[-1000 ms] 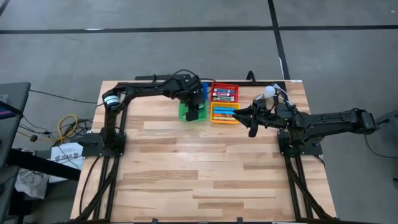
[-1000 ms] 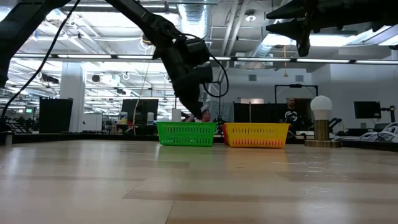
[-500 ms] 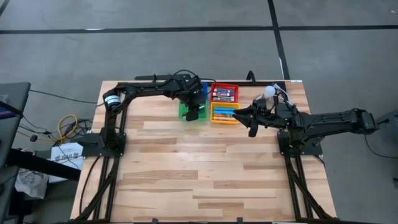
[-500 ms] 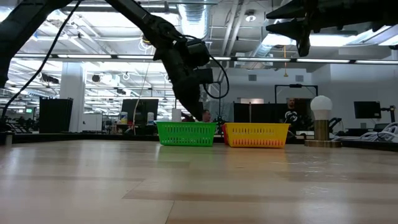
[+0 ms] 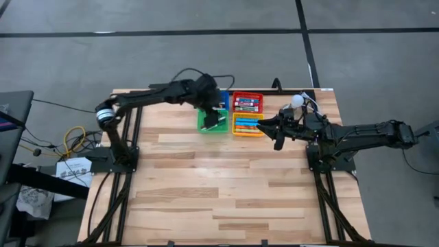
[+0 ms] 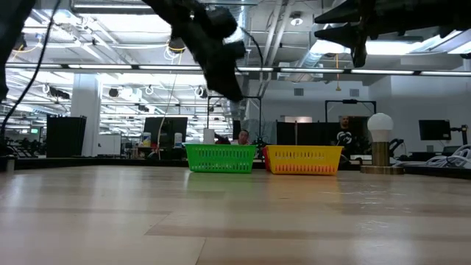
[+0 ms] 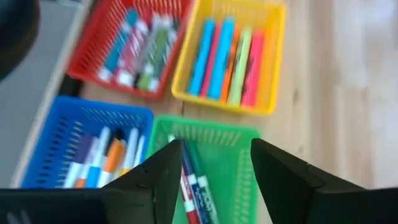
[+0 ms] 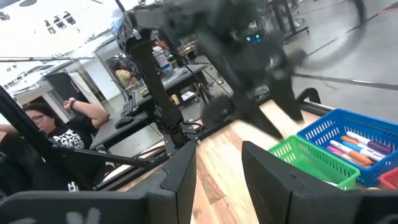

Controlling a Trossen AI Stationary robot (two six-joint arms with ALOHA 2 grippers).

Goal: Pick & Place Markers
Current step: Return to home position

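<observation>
Four small bins stand together at the table's far edge: green (image 5: 204, 124), blue (image 5: 223, 101), red (image 5: 247, 102) and yellow (image 5: 247, 125). Markers lie flat in each of them; the green bin holds two or three (image 7: 191, 186). My left gripper (image 7: 214, 177) hangs open above the green bin (image 7: 230, 155), fingers slanting down, nothing between them; in the low view it (image 6: 232, 90) is well above the bin's rim (image 6: 221, 149). My right gripper (image 5: 263, 125) waits in the air just right of the yellow bin, level, open and empty (image 8: 217, 171).
A lamp with a white round bulb (image 5: 297, 101) stands at the far right, behind my right arm. The near wooden tabletop (image 5: 219, 185) is bare boards. People sit at desks in the room beyond the table (image 8: 37, 124).
My left gripper has risen from the green bin, where its fingertips were down at the rim, and now hangs well above it. It has gone straight up, not to the side. My right arm has kept still.
</observation>
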